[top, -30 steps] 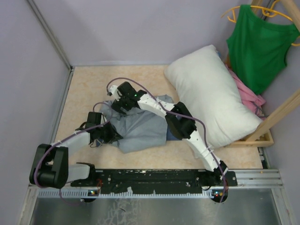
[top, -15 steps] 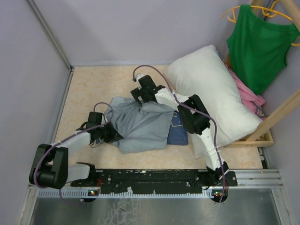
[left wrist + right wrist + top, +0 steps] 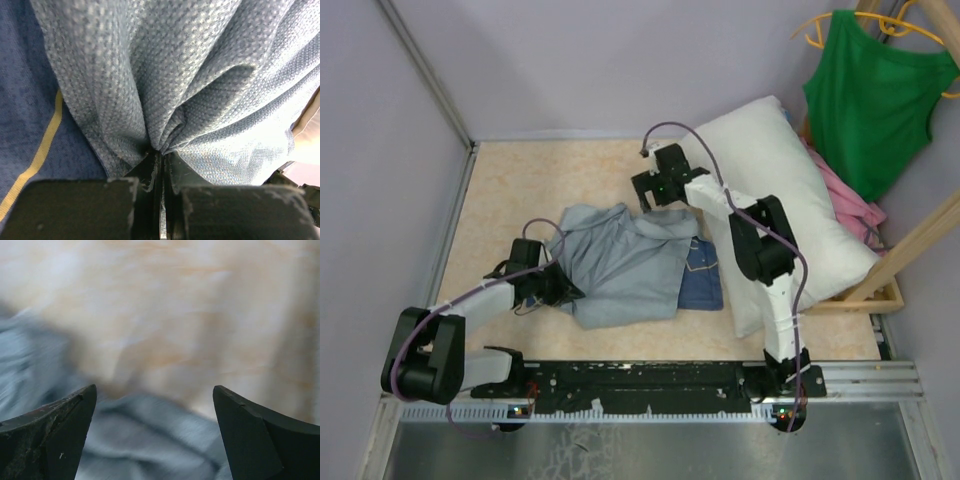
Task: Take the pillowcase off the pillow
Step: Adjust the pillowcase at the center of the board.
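Top external view tells me most of it. My left tool (image 3: pixel 548 283) is clamped shut on a gathered fold at the left edge of the pillowcase (image 3: pixel 620 262). The left wrist view agrees, with the cloth puckering straight into the closed tips. My right tool (image 3: pixel 655 190) hangs wide open with nothing in it, over the tabletop (image 3: pixel 520 190) just beyond the far edge of the cloth and close to the pillow (image 3: pixel 790 190).

What worries me is that pinch. It holds only a thin bunch of fabric, so I judge that a sharp tug could pull it free. A tug could also drag the whole heap toward my base rather than spread it. My right arm lies across the pillow's left side, so a careless swing could shove the pillow or catch a finger in the cloth's far edge. The right wrist view is blurred, so I cannot place that edge exactly.

The pillowcase lies in a rumpled, flattened heap on the tabletop between my two arms. Its pale grey-blue face is up, and a patch of darker denim blue shows at its right end. It looks limp, with nothing bulky inside. The pillow sits bare, white and plump at the right. The denim end lies in plain view right beside it.
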